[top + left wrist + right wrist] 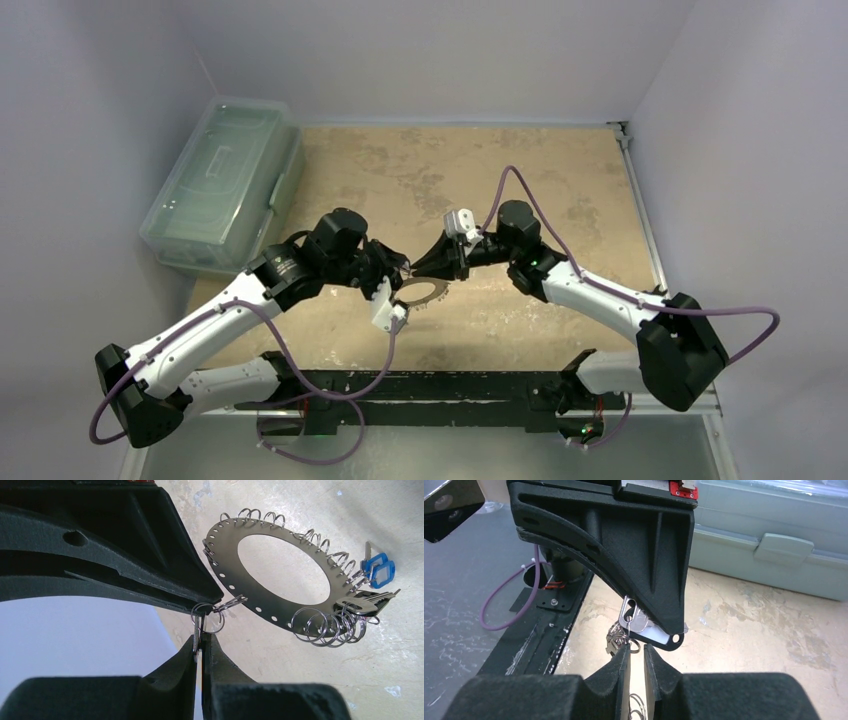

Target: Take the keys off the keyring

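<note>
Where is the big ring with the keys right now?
In the top view the keyring is at the front middle of the table, between the left gripper and the right gripper.

I can read no text, label, brand or number in any view; the white marks on the red board (683, 488) are too small.

- Counter (520, 170): tan, mottled, darker blotches and pale worn patches.
- Clear lidded plastic box (225, 180) on far left corner, overlapping left edge of tan surface, latch side toward counter centre.
- Black mounting rail (430, 385) along near edge, arm bases on it.
- Keyring (420, 293) over near-centre; whether hanging keys (362, 605) touch surface: cannot tell.
</note>
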